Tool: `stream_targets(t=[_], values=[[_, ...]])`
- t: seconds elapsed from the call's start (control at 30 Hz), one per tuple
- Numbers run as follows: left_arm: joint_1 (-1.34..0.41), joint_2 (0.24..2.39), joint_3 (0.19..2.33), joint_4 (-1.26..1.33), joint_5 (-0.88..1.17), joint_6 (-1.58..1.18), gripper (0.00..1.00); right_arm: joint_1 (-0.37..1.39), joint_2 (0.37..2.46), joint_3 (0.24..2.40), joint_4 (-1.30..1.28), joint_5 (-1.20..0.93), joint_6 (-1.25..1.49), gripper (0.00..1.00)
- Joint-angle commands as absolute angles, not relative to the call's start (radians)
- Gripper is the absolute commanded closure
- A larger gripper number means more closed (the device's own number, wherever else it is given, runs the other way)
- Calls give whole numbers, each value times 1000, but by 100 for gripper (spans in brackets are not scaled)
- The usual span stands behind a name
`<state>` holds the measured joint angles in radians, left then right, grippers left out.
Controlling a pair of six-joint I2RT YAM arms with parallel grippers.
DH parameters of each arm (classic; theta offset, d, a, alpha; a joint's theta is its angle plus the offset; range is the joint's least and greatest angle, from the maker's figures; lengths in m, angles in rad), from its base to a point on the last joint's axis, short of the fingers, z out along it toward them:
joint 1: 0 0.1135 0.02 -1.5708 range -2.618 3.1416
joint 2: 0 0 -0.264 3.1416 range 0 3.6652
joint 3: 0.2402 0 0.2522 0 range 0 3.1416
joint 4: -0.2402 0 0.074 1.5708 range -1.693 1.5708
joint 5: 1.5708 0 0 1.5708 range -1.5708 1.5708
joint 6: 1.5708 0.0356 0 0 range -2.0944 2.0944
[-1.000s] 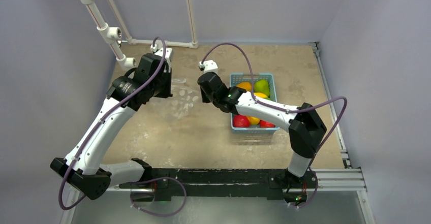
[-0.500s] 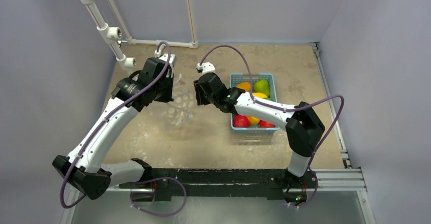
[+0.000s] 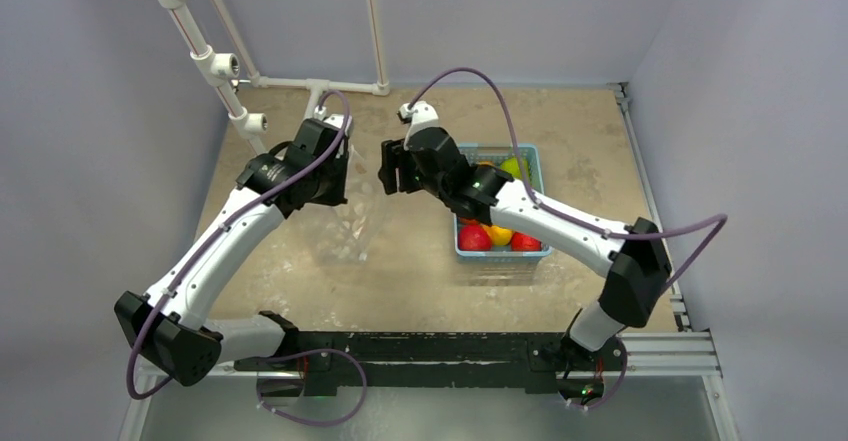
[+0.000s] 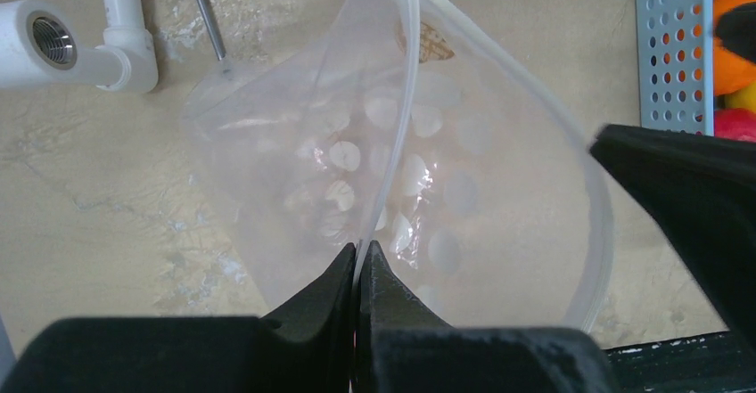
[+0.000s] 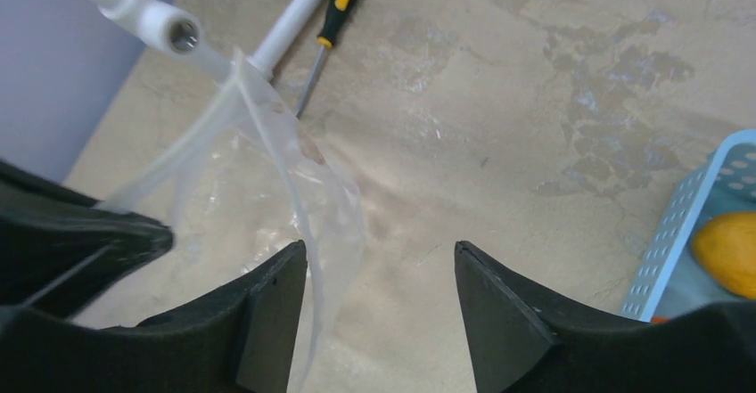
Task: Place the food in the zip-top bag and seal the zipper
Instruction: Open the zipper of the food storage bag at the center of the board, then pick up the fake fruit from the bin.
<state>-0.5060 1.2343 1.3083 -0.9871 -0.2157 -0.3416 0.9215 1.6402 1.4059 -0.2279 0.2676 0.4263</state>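
I judge this to be the bag-opening step, with loading not yet begun. In the left wrist view my left gripper (image 4: 359, 264) is pinched tight on the near lip of the zip-top bag (image 4: 464, 206). The whitish zipper (image 4: 406, 117) runs up from between the fingers toward the top centre of the frame. The far lip bows out to the right, so the mouth gapes.

The right gripper (image 5: 379, 249) has its fingers spread wide and holds nothing. It hovers just beside the bag's free edge, at lower left of its own view.

The top view shows what neither wrist camera does. All the food (image 3: 476, 238) lies in the light-blue basket (image 3: 528, 151) at centre right, well apart from the bag, and I see none inside the bag.

Only the right wrist view shows a yellow-handled screwdriver (image 5: 337, 5) lying by the white pipe (image 5: 147, 14) at the top of the frame.

Next, I think the right arm must either take the free lip to widen the mouth or swing to the basket for a first fruit. The left pinch should hold firm meanwhile, since the film looks limp.
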Motion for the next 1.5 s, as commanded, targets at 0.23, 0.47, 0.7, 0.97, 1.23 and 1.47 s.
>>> stream_targets(t=[0.23, 0.47, 0.7, 0.97, 1.23, 1.47], values=[[-502, 1252, 1300, -937, -206, -356, 100, 891, 1430, 1367, -332, 382, 473, 23], [-502, 1254, 1301, -930, -198, -356, 100, 835, 1321, 1261, -402, 400, 546, 21], [-502, 1247, 1298, -909, -171, -347, 100, 783, 1300, 1187, -540, 499, 679, 20], [-502, 1229, 1286, -895, -153, -329, 100, 758, 1293, 1168, -690, 575, 876, 11], [-501, 1212, 1250, -864, -109, -316, 100, 711, 1278, 1157, -792, 621, 1038, 1], [-502, 1198, 1221, -842, -84, -303, 100, 639, 1255, 1113, -792, 618, 1072, 1]])
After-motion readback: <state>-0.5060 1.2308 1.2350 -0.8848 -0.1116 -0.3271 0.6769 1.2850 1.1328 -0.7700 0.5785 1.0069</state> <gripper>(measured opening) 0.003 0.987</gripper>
